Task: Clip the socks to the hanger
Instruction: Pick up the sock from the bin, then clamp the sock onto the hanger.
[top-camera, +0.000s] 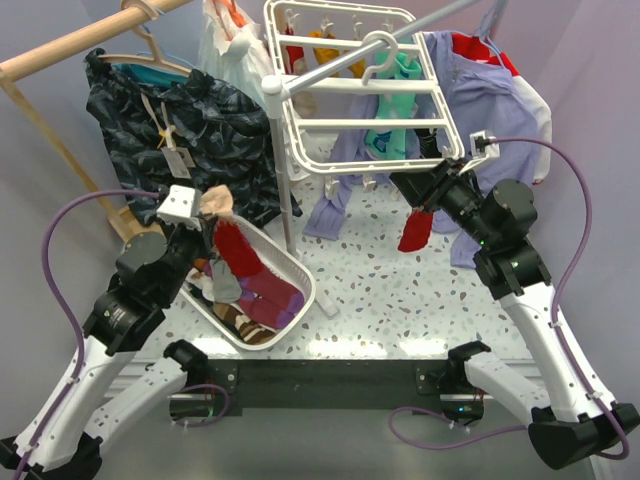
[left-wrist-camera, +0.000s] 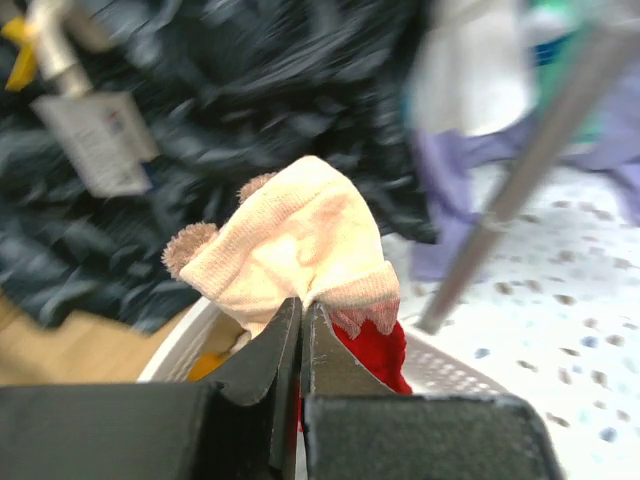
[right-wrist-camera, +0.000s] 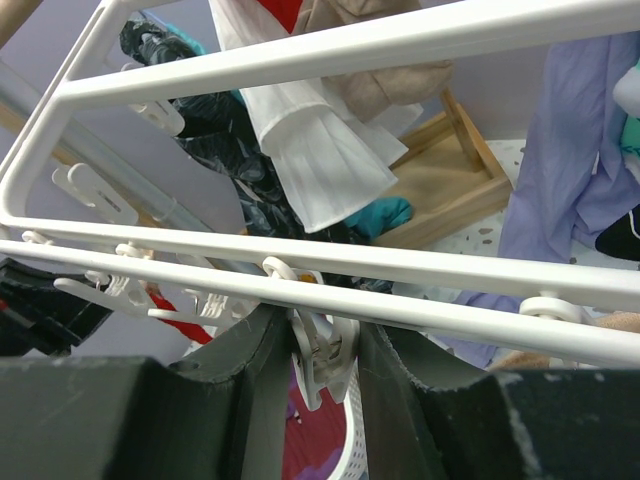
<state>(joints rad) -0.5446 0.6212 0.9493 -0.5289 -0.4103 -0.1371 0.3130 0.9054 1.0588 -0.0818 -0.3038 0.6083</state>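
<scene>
At the tip of the left gripper (top-camera: 207, 212), the fingers were pressed fully together on the pale tan cuff of one red sock (top-camera: 235, 250). In the left wrist view the cuff bunched up just above the closed left gripper (left-wrist-camera: 300, 320), and the red body of the sock (left-wrist-camera: 372, 350) fell away behind and below the fingers. This sock hung down from the gripper over the white laundry basket (top-camera: 290, 262); whether its toe touched the clothes inside could not be told. The basket rim (left-wrist-camera: 185, 345) showed just beneath the fingertips, and a dark garment (left-wrist-camera: 250, 80) hung beyond them.

The right gripper (top-camera: 432, 190) was raised to the near edge of the white hanger (top-camera: 360, 122). In the right wrist view its fingers stood partly apart, closed from both sides on a small white clip (right-wrist-camera: 318, 365) that hung under the nearest hanger bar (right-wrist-camera: 400, 268), with the clip lying between the tips of the right gripper (right-wrist-camera: 322, 330). A second red sock (top-camera: 415, 230) hung straight down just below this gripper, clear of the speckled table (top-camera: 370, 290); what it hung from could not be made out. Other clothes hung from the hanger beyond the gripper.
</scene>
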